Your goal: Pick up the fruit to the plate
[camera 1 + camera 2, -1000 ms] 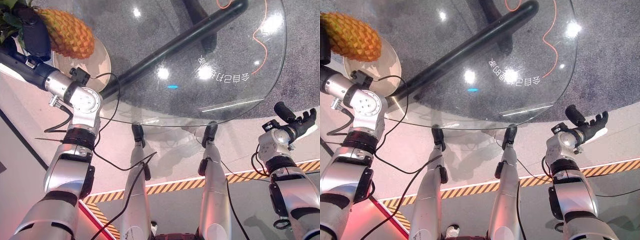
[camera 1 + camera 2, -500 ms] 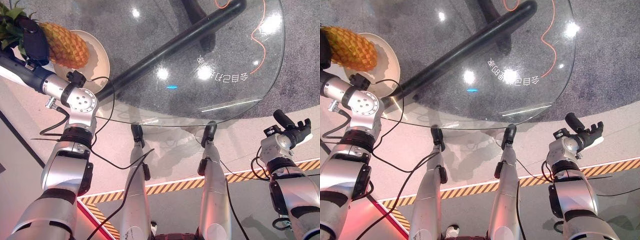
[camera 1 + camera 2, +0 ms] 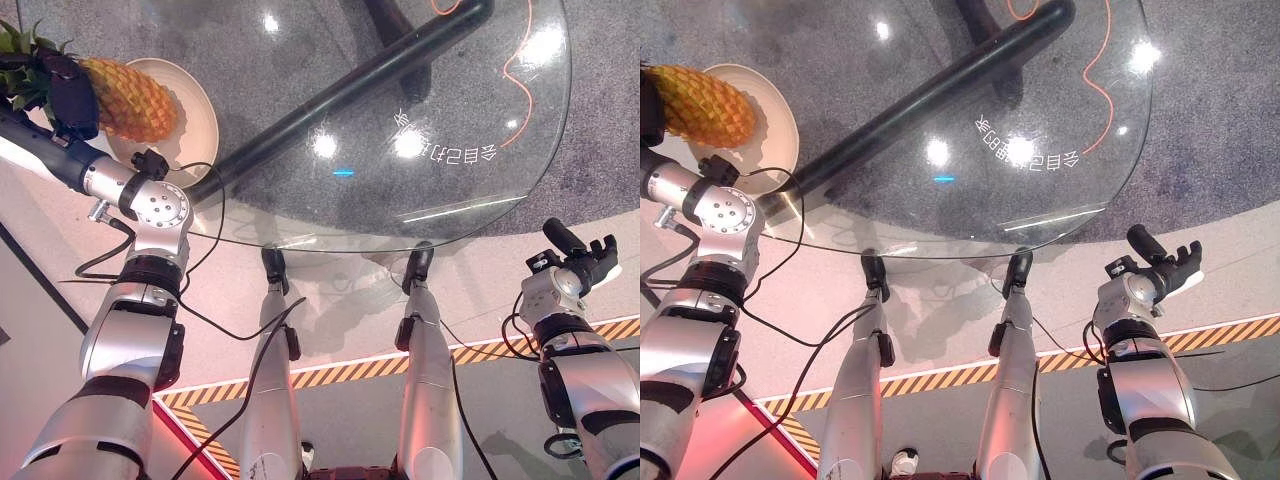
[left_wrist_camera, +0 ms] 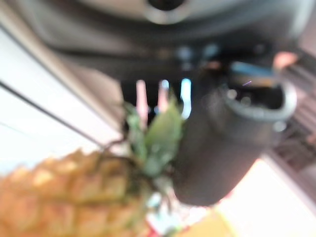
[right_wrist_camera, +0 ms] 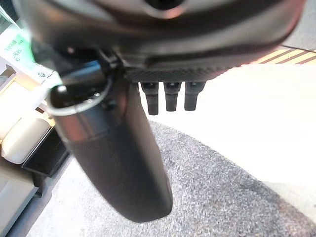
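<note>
Lowering pineapple [image 3: 125,98] onto plate [image 3: 195,100], upper left of frame; a second ago we held it higher. Left hand [image 3: 68,92] still clasps crown end. Release next. Right hand [image 3: 580,262] idle, fingers relaxed.

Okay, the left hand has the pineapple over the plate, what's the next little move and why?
Probably lower it a little and then let go. The left hand is curled round the pineapple near its leafy crown, and the fruit lies over the plate on the glass table. Whether it touches the plate yet is unclear, so ease down first.
</note>
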Tool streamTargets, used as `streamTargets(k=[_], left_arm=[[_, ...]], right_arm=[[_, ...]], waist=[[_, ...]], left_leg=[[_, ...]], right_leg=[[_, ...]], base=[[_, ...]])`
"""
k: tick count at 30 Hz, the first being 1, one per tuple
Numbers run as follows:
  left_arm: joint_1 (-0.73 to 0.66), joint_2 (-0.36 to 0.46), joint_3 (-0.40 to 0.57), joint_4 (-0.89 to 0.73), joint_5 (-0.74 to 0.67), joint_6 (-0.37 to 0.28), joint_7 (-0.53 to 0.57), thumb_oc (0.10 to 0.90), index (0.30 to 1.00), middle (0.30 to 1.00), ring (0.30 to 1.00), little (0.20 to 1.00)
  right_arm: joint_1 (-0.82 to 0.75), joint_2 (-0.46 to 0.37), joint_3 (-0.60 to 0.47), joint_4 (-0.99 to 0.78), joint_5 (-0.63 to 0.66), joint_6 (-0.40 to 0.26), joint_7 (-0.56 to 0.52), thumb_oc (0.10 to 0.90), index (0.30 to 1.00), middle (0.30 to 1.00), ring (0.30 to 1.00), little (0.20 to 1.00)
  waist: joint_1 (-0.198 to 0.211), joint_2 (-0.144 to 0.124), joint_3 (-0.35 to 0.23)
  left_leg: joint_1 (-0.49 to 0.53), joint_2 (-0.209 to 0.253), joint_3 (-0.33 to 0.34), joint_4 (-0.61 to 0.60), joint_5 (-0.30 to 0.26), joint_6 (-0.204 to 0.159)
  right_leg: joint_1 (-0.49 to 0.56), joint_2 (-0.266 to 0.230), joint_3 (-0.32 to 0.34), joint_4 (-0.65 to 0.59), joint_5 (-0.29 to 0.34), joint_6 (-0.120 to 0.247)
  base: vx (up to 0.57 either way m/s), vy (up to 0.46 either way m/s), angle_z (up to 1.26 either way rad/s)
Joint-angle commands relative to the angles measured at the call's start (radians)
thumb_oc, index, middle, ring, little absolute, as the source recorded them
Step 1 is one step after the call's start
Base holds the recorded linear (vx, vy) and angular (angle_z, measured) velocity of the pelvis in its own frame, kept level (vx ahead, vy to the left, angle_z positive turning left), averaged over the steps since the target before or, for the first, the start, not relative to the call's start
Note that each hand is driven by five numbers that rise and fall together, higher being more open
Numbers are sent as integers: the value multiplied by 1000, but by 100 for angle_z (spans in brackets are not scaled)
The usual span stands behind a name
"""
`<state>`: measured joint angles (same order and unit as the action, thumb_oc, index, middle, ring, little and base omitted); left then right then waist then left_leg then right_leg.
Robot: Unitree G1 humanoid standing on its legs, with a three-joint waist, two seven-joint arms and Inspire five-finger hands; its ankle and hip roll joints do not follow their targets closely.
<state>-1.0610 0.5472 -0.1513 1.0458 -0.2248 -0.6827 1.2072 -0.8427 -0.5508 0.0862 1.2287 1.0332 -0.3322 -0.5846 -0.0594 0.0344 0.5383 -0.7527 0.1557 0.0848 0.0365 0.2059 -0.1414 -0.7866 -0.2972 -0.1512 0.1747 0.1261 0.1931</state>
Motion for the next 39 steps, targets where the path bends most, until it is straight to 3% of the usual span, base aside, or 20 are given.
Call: streamTargets(k=[1,24,39], left_arm=[[-131,136,13,30,-1,-54,22,100,300,300,300,200],[-127,130,4,33,54,-91,33,100,300,300,300,200],[-132,129,-15,16,120,-75,62,100,300,300,300,200]], right_arm=[[-6,-76,-9,24,36,-65,-11,800,900,900,900,900],[-17,-59,-1,6,40,-78,-15,800,900,900,900,900],[-11,-57,-9,11,48,-84,0,800,900,900,900,900]], waist=[[21,-36,-18],[23,-51,-18],[25,-50,-18]], left_leg=[[-13,4,-28,106,-93,-11],[-38,0,-42,109,-96,-9],[-38,0,-45,111,-95,-9]], right_leg=[[-13,51,-4,33,-21,-17],[-32,64,-1,27,-17,-20],[-33,66,-3,36,-19,-19]], base=[[0,0,0],[0,0,0],[-2,-9,0]])
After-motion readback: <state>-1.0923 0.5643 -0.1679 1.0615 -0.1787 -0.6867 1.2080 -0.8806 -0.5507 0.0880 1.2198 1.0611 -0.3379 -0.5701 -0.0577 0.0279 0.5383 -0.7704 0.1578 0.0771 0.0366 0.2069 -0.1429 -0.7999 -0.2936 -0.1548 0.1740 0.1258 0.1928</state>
